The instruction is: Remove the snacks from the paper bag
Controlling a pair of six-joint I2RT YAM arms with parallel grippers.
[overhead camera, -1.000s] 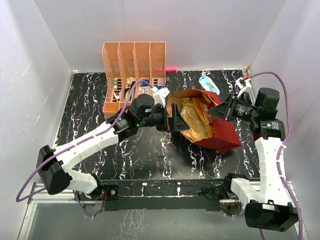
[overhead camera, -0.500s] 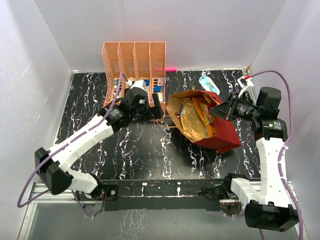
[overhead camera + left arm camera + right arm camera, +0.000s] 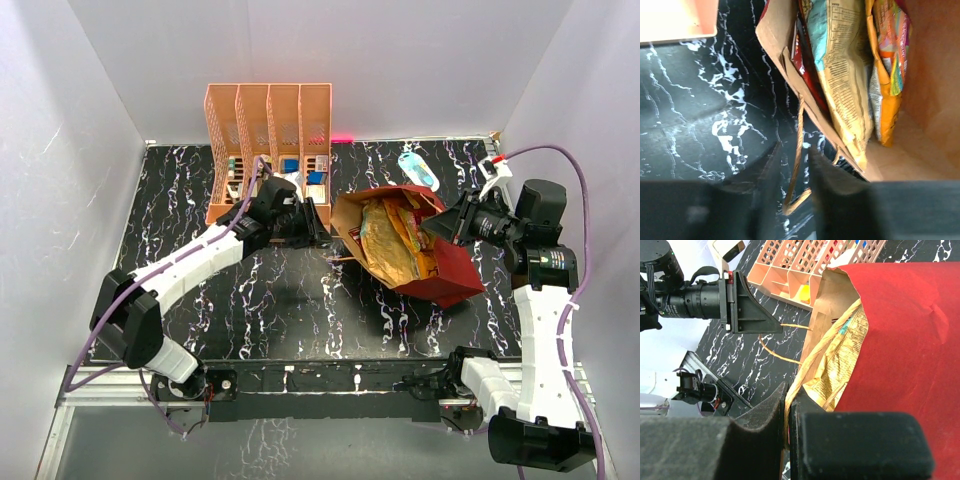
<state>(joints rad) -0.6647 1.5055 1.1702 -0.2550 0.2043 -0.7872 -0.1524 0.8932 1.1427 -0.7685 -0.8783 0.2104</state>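
Right gripper (image 3: 788, 407) pinched on bag (image 3: 900, 330) handle, likely holding the mouth open. Left gripper (image 3: 794, 172) jaws half-shut around handle (image 3: 799, 125), can't tell if clamped; probably to steady that side. Snacks (image 3: 840, 75) inside, just ahead of it.

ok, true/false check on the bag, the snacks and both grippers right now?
The paper bag lies on its side, mouth toward the left arm. True.
The right gripper is open, clear of the bag. False: it is shut on the bag's other handle.
The bag's loop handle runs between the left gripper's fingers. True.
The mustard-gold chip bag is out on the table. False: it is inside the bag.
The light-blue packet is inside the bag. False: it lies on the table beyond it.
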